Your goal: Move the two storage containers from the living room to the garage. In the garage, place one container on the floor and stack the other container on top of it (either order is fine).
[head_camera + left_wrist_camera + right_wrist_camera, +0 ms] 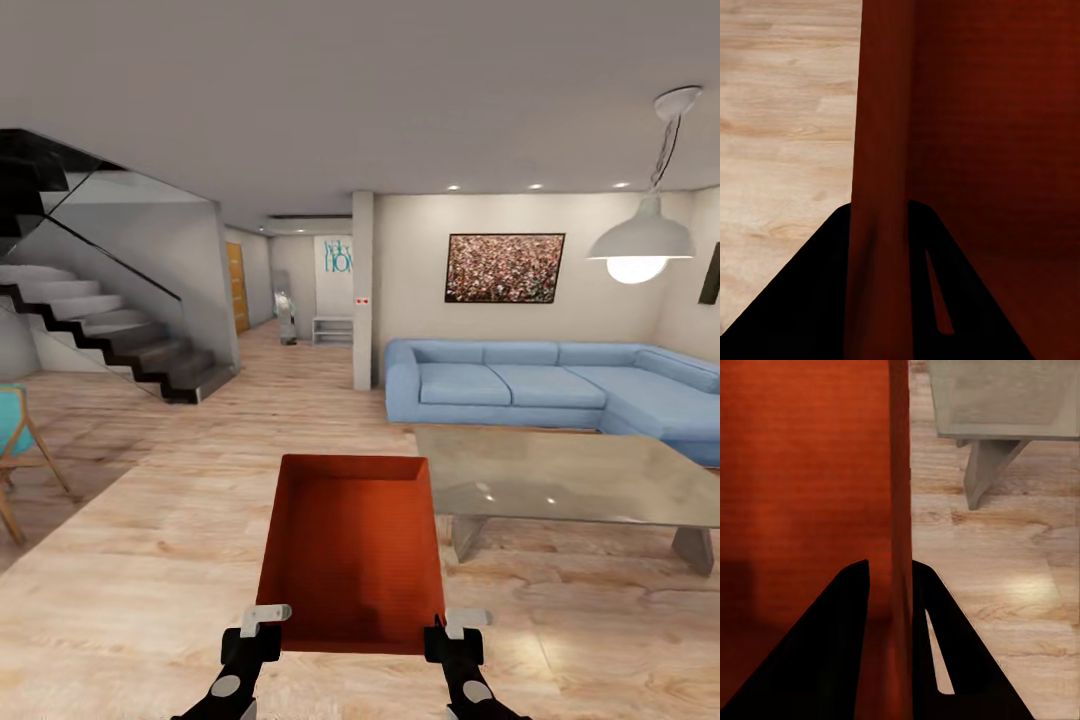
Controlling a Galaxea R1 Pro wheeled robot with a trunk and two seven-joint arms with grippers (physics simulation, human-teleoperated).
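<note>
I hold one orange-red storage container [350, 545] in front of me above the light wood-plank floor of the living room, its open top facing up and its inside bare. My left gripper [262, 628] is shut on the near left corner of its rim, and in the left wrist view the wall [881, 165] runs between the two dark fingers [817, 300]. My right gripper [452, 632] is shut on the near right corner, with the container's wall [898, 510] pinched between its fingers [832, 652].
A glass coffee table [600, 485] stands just to the right of the container, with the blue corner sofa [540, 385] behind it and a white pendant lamp [640, 240] above. Dark stairs [110, 330] rise at left, beside a turquoise chair [15, 440]. A hallway [290, 330] opens straight ahead.
</note>
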